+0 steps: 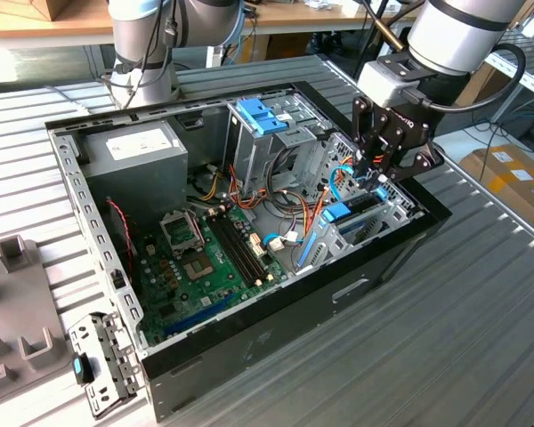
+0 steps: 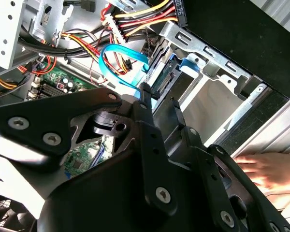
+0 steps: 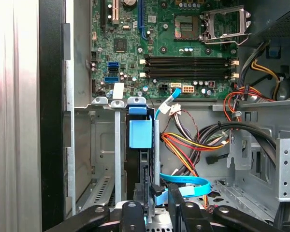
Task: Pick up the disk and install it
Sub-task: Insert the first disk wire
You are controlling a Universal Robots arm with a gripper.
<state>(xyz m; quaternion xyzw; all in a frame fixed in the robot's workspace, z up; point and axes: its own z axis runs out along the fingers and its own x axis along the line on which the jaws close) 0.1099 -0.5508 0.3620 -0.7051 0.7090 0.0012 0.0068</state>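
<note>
— Where was the gripper (image 1: 380, 178)?

— Down inside the open computer case (image 1: 276, 325), at the end on the exterior view's right, over the metal drive cage (image 3: 94, 145). Its tip was right at the disk (image 3: 140, 133). It was not clamped on it; I couldn't tell whether it was closing.

— And the disk itself?

— It stood on edge in a cage slot between two upright metal rails, with its light-blue carrier tab toward the motherboard (image 3: 159, 48).

— Was there room to move?

— It was tight. The case's black wall ran close along one side of the cage, and the rails boxed in the slot. Above the case it was open.

— What crowded it?

— A flat blue data cable (image 3: 183, 180) looped just beside the gripper's tip. A bundle of red, yellow and black wires (image 3: 193, 142) crossed the bay next to the slot. The grey power-supply box (image 1: 138, 156) and the darker-blue latch (image 1: 260, 116) sat well apart from it. A person's hand (image 2: 263, 169) was at the edge of the slatted table (image 1: 481, 311), well away from the case wall.
</note>
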